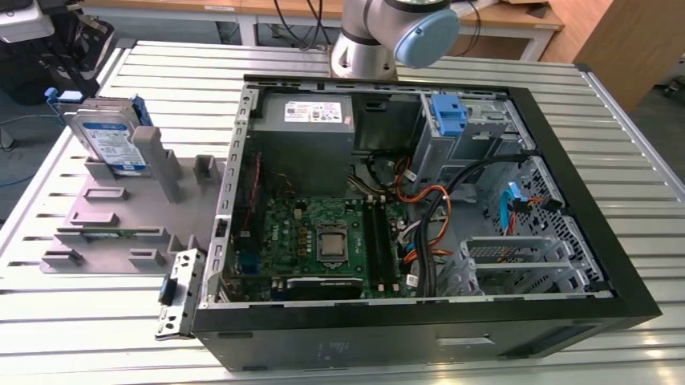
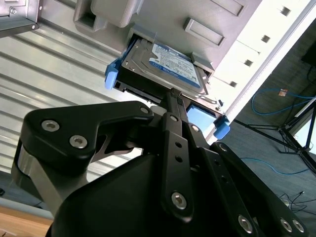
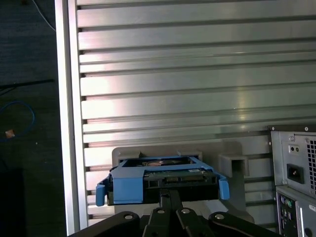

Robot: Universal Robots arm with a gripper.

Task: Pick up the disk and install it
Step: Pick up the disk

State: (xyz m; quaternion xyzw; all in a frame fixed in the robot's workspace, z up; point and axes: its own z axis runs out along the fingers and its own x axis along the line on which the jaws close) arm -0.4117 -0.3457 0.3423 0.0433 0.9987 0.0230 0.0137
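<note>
On the slatted metal table (image 1: pixel 64 321), in the exterior view, an open computer case (image 1: pixel 428 337) lies on its side with its insides facing up. Inside it are a green circuit board (image 1: pixel 321 241), a grey power supply box (image 1: pixel 310 112), a lone blue bracket (image 1: pixel 450 116) and a bundle of cables (image 1: pixel 428 208). Just beside the case, on the exterior view's left, sits a grey plastic holder (image 1: pixel 118 216). The disk (image 1: pixel 111 136) stands on edge in a slot at the end of the holder farther from the camera, with blue rails round its edges. The arm (image 1: pixel 391 36) rises beyond the case.

In the second wrist view the black gripper (image 2: pixel 173 93) fills the foreground. Its two fingers are pressed together into one narrow tip and grasp nothing. That tip lines up with the near edge of the disk (image 2: pixel 168 64), but I cannot tell from here whether they touch. The disk sits in the holder (image 2: pixel 163 15) with its white-and-blue label showing and a blue rail tab at each end. The table (image 2: pixel 59 64) runs alongside, and a blue cable (image 2: pixel 276 98) lies on the floor past its edge.

In the first wrist view the gripper (image 3: pixel 166 196) again closes to a point in front of the disk (image 3: pixel 163 177). The disk is seen edge-on, wrapped in its blue rails and seated in the holder (image 3: pixel 227 158) on the table (image 3: pixel 197 74). The back of the computer case (image 3: pixel 294 168) stands well apart from it.
</note>
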